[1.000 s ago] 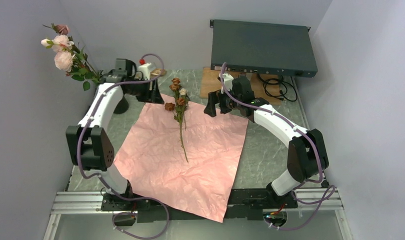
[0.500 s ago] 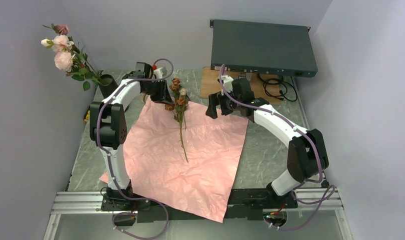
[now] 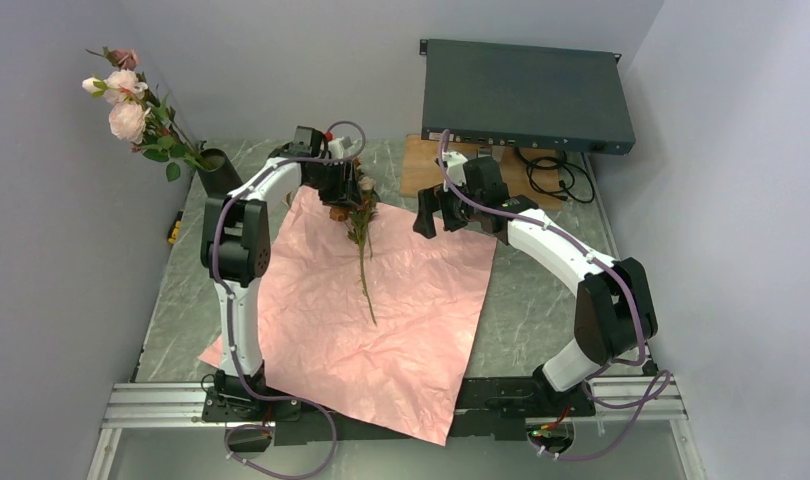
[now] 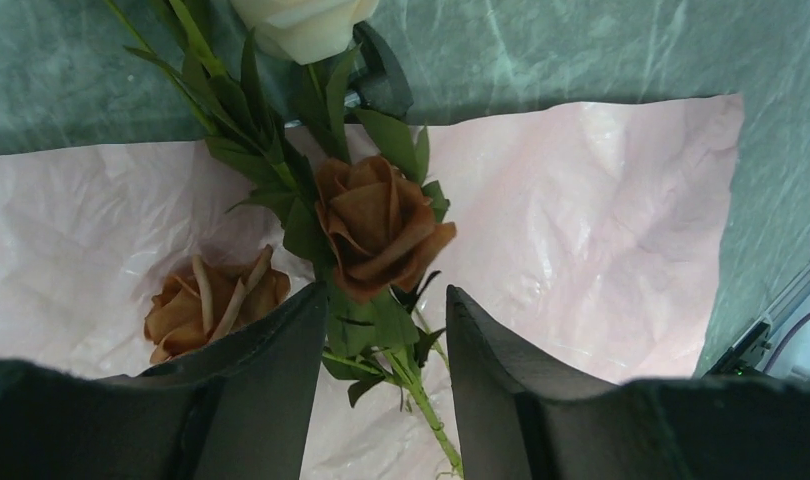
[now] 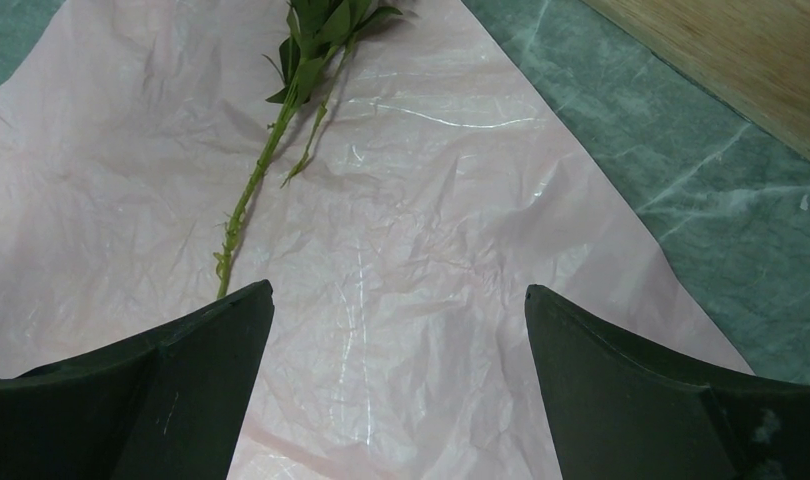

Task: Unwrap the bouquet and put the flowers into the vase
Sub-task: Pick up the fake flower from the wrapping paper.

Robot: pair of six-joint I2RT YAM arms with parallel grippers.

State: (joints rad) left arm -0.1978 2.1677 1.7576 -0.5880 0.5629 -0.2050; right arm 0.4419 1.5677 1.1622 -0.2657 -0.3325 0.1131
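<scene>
Rust flowers [image 3: 360, 222] lie on pink paper [image 3: 401, 320], upper centre, inside the parted left end effector [image 4: 386, 300]; right end effector [image 5: 398, 290] gapes.

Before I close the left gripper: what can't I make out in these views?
- Top view: the left gripper's tips and any contact with the flowers, covered by the left arm.
- Left wrist: cream rose cut by the top edge, stem by the bottom edge.
- Right wrist: flower heads cut off at the top edge.
- Top view: vase base, behind that arm.
</scene>
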